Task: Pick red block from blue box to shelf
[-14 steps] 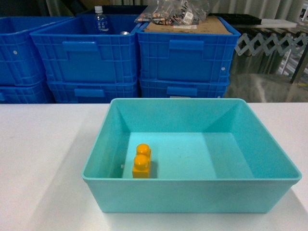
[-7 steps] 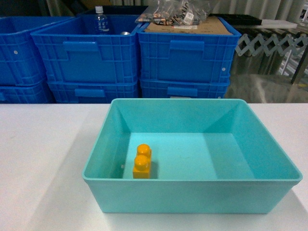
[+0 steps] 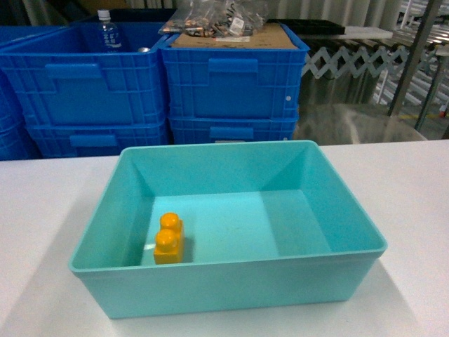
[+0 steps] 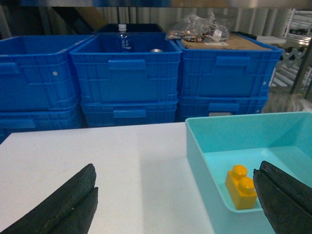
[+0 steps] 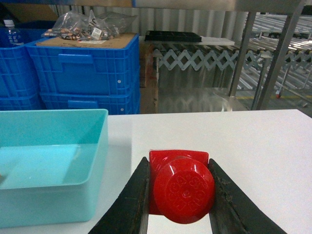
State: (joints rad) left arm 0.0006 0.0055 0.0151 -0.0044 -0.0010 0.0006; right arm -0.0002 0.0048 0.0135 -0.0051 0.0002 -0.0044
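In the right wrist view, the red block (image 5: pixel 181 187) sits stud-first toward the camera with my right gripper (image 5: pixel 179 164) shut on it. It hangs above the white table, right of the blue box (image 5: pixel 48 200). The head view shows the blue box (image 3: pixel 231 289) in the middle of the table, holding only a yellow-orange two-stud brick (image 3: pixel 168 239). Neither gripper shows in that view. My left gripper (image 4: pixel 176 168) is open and empty over the table, by the blue box's (image 4: pixel 193 146) left wall. Steel uprights of the shelf (image 5: pixel 242 53) stand behind the table to the right.
Dark blue ribbed crates (image 3: pixel 231 84) are stacked behind the table; one holds a bottle (image 3: pixel 105 31), another carries cardboard and bagged parts (image 3: pixel 217 17). A folding lattice barrier (image 5: pixel 195 61) stands at the back. The white table (image 5: pixel 253 146) extends right of the box.
The head view has swung right: the box, the yellow brick and the crates now sit further left in the frame, and steel uprights have come into view at the right.
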